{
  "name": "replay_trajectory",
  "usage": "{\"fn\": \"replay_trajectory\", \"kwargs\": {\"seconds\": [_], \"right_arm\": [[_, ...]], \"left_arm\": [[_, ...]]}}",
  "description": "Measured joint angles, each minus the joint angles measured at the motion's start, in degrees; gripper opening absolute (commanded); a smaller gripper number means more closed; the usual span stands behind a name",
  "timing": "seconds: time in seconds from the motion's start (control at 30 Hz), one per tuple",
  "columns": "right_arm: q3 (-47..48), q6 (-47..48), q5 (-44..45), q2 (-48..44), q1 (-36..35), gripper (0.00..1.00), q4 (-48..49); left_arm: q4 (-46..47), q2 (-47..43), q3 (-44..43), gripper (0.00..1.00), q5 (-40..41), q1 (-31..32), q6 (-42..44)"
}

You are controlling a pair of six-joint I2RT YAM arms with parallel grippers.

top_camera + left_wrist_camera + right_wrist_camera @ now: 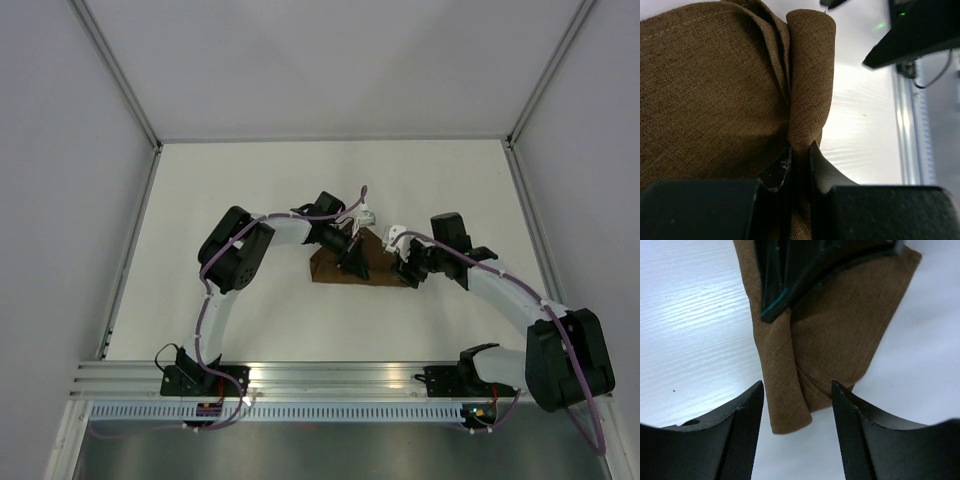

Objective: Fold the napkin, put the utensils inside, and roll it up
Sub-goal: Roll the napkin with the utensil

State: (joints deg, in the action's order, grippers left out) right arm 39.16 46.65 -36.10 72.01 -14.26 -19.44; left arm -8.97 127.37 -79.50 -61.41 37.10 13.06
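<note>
The dark brown napkin (333, 268) lies folded and partly rolled mid-table between both arms. My left gripper (354, 262) is shut on it. In the left wrist view its jaws (800, 150) pinch a raised, rolled fold of the napkin (715, 90). My right gripper (408, 272) stands open at the cloth's right end. In the right wrist view the rolled tip of the napkin (840, 340) lies between the spread fingers (797, 387) without touching them, and the left gripper's dark finger (785, 285) presses on the cloth above. The utensils are hidden.
The napkin rests on a white table (250, 190) closed in by pale walls. An aluminium rail (340, 375) runs along the near edge by the arm bases. The table's near-edge rail (907, 135) shows in the left wrist view, with the right arm's dark body (920, 35) above it.
</note>
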Motion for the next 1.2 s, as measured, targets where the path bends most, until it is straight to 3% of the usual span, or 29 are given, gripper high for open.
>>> {"fn": "replay_trajectory", "kwargs": {"seconds": [0.2, 0.37, 0.97, 1.2], "right_arm": [[-6.95, 1.20, 7.34, -1.88, -11.02, 0.63, 7.93], [-9.44, 1.51, 11.04, -1.88, -16.22, 0.64, 11.08], [-12.02, 2.19, 14.62, -3.28, -23.56, 0.64, 11.72], [-12.04, 2.73, 15.72, -0.37, -25.73, 0.57, 12.44]], "left_arm": [[-11.06, 4.98, -4.72, 0.02, -8.55, -0.92, -0.35], [-18.29, 6.93, -5.97, 0.02, -11.61, -1.09, -0.44], [-25.40, 8.57, -7.19, 0.02, -12.46, -1.16, -0.46], [-25.77, 8.61, -7.19, 0.02, -12.48, -1.27, -0.44]]}}
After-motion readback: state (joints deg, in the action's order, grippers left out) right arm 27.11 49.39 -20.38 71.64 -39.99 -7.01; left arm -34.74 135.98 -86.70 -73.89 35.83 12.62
